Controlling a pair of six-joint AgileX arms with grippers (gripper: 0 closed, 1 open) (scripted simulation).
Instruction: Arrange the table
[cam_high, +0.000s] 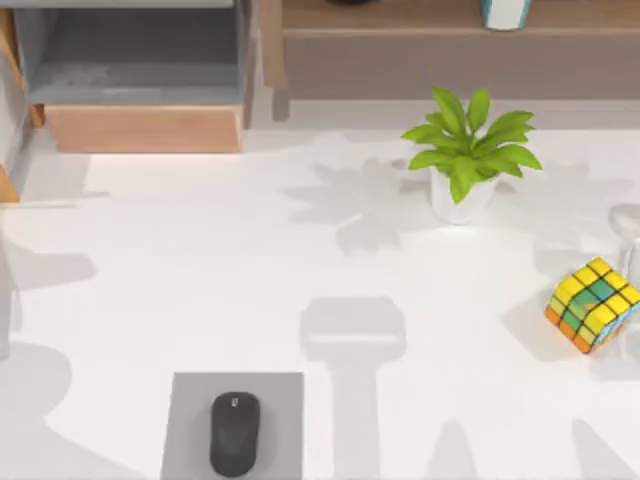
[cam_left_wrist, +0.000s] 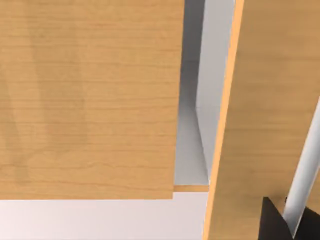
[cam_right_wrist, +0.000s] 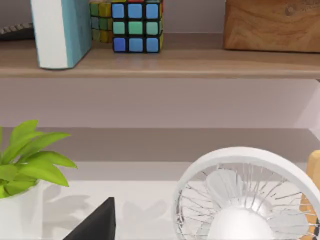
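The white counter (cam_high: 200, 280) spreads below the shelf unit (cam_high: 140, 90), carrying a potted plant (cam_high: 468, 150), a puzzle cube (cam_high: 592, 305) at its right edge, and a black mouse (cam_high: 234, 433) on a grey mat (cam_high: 190, 400). No writing is readable. A white fan (cam_right_wrist: 245, 200) sits close to the right wrist camera. Neither tool's opening can be told.

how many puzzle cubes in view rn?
3. One puzzle cube sits tilted on the white table near its right edge. Two more cubes stand on the wooden shelf beside a teal-and-white book. More could be hidden.
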